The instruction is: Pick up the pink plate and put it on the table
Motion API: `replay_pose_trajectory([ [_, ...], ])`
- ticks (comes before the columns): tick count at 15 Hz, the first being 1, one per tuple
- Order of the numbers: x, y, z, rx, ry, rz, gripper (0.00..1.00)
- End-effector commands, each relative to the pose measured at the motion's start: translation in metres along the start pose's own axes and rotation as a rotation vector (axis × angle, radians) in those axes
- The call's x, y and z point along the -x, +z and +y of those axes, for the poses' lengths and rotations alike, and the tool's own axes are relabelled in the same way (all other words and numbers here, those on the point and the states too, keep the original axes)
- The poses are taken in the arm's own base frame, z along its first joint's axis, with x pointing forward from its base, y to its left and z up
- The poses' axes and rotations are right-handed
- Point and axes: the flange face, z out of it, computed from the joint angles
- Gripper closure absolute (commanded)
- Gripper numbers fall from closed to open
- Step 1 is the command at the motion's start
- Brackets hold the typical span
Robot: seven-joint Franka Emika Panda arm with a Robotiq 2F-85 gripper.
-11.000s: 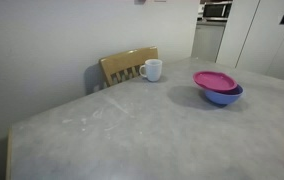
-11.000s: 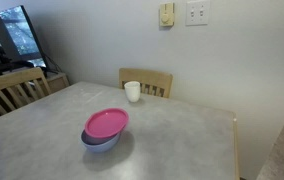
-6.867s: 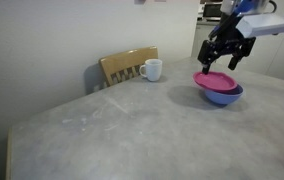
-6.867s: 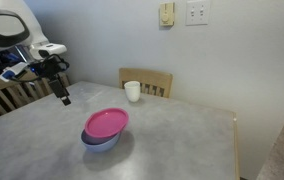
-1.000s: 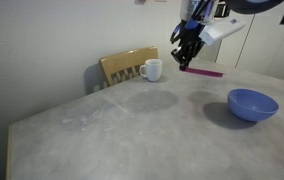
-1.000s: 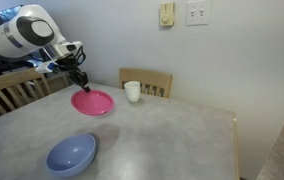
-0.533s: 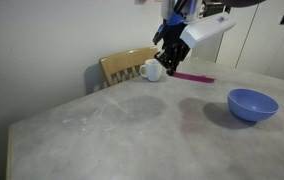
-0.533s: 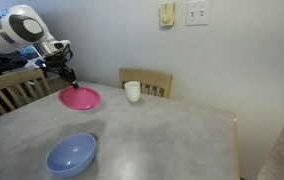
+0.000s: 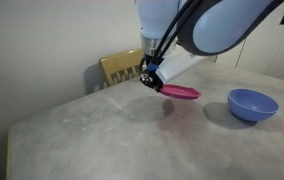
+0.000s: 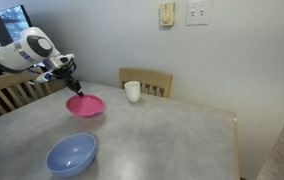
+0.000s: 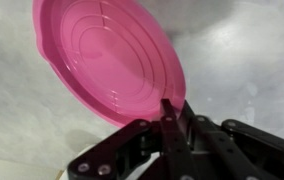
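Note:
The pink plate point(image 9: 180, 92) hangs in the air a little above the grey table point(image 9: 112, 135), held by its rim. My gripper point(image 9: 152, 80) is shut on that rim. In an exterior view the plate point(image 10: 85, 105) hovers near the table's edge point(image 10: 152, 140) with the gripper point(image 10: 73, 84) pinching its far side. The wrist view shows the plate point(image 11: 107, 60) from above, ribbed and round, with the gripper point(image 11: 170, 108) clamped on its near rim and the mottled tabletop point(image 11: 242, 50) beneath.
The blue bowl point(image 9: 252, 103) point(image 10: 71, 154) stands on the table, apart from the plate. A white mug point(image 10: 132, 91) sits at the table's edge in front of a wooden chair point(image 10: 147, 80) point(image 9: 120, 66). Another chair point(image 10: 12, 90) stands beside the arm.
The gripper has picked the pink plate up off the bowl and carried it sideways. The arm now hides the mug in one exterior view. The bowl has moved.

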Motion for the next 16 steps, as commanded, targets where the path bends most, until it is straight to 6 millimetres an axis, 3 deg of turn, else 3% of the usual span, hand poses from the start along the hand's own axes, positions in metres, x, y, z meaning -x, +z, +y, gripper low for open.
replay_pose_trajectory([
  [1,-0.003,0.023,-0.025,0.023,0.029,0.039,0.97],
  [8,0.038,0.061,-0.061,0.049,0.136,0.018,0.97],
  [9,0.043,0.065,-0.065,0.05,0.146,0.015,0.75],
  [10,0.047,0.068,-0.068,0.05,0.157,0.014,0.63],
  [13,0.055,0.068,-0.068,0.048,0.208,0.02,0.42],
  [16,0.058,0.054,-0.056,0.068,0.266,0.046,0.23],
])
